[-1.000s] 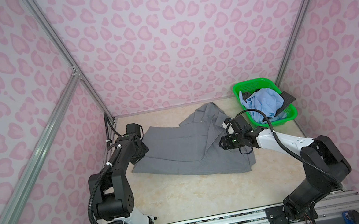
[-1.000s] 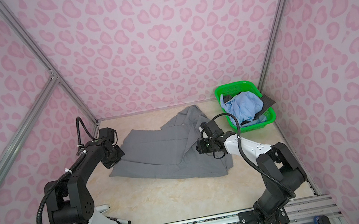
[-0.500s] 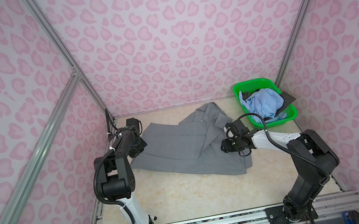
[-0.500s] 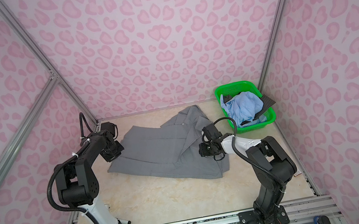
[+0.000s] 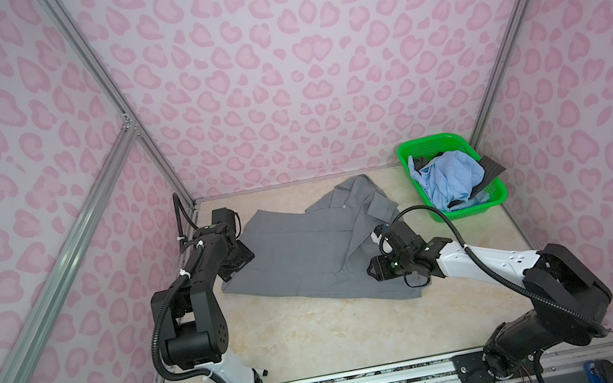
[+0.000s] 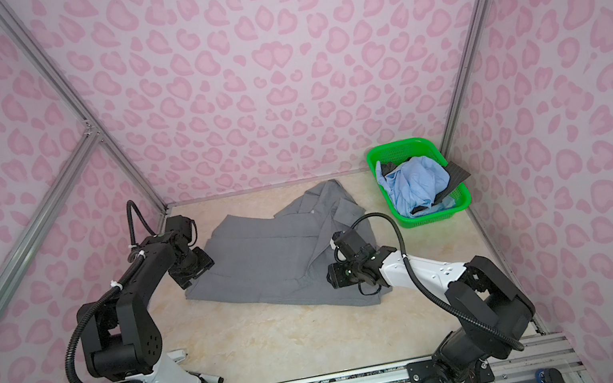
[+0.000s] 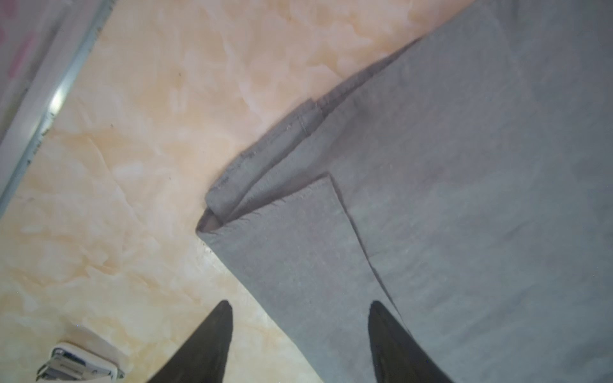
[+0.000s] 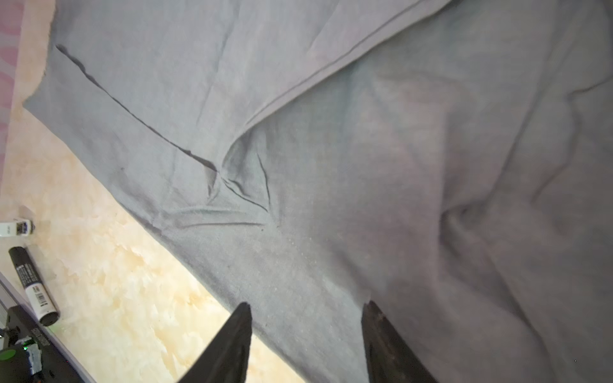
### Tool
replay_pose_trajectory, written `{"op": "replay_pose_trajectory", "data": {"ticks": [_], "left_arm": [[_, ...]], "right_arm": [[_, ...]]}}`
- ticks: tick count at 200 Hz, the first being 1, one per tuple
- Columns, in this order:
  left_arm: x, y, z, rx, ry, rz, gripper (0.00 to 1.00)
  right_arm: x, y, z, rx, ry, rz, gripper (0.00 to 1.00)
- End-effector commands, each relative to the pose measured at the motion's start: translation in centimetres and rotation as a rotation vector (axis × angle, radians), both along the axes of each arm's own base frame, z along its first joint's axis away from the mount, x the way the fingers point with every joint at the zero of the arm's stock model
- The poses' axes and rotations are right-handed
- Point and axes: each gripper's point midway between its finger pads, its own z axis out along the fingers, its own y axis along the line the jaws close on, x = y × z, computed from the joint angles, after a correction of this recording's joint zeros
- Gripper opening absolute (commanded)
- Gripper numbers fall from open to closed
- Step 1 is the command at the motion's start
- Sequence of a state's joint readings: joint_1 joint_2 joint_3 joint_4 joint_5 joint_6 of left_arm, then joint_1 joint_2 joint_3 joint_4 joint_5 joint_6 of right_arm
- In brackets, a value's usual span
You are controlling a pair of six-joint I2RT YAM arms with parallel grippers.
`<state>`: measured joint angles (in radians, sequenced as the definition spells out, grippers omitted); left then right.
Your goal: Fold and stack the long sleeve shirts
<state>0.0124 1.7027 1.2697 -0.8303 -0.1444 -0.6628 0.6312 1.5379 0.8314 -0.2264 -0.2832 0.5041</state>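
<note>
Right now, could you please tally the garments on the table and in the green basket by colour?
Grey shirt, spread on the table: 1
Light blue shirt, in the green basket: 1
Dark charcoal garment, in the same basket: 1
Total: 3

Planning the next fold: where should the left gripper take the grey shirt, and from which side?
Probably pinch the grey shirt at its layered corner, where stacked edges gape off the table. Bring the left gripper in low from the bare table side, one finger under.
</note>
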Motion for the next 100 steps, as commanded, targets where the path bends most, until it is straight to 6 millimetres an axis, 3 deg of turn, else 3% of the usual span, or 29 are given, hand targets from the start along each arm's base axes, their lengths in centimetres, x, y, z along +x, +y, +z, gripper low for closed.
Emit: {"op": "replay_pose_trajectory", "data": {"ticks": [1, 35, 59, 79, 100], "left_arm": [[-0.5, -1.1, 0.1, -0.045, -0.025, -0.008, 0.71], [-2.6, -1.8, -0.5, -0.057, -0.011, -0.033, 0.75], [-4.4, -2.9, -0.1, -0.093, -0.022, -0.051, 0.8], [-5.5, -3.9, 1.2, -0.108, -0.058, -0.082, 0.84], [-6.2, -4.2, 2.7, -0.11, -0.098, -0.105, 0.99]], "right_arm": [[-1.1, 0.3, -2.2, 0.024, 0.103, -0.006, 0.52], [-3.6, -2.5, -5.0, -0.05, 0.182, -0.059, 0.52], [-5.3, -4.7, -5.0, -0.073, 0.202, -0.103, 0.52], [-5.5, -6.5, -2.6, -0.117, 0.151, -0.114, 0.53], [-3.1, -8.3, 1.3, -0.108, 0.063, -0.171, 0.54]]}}
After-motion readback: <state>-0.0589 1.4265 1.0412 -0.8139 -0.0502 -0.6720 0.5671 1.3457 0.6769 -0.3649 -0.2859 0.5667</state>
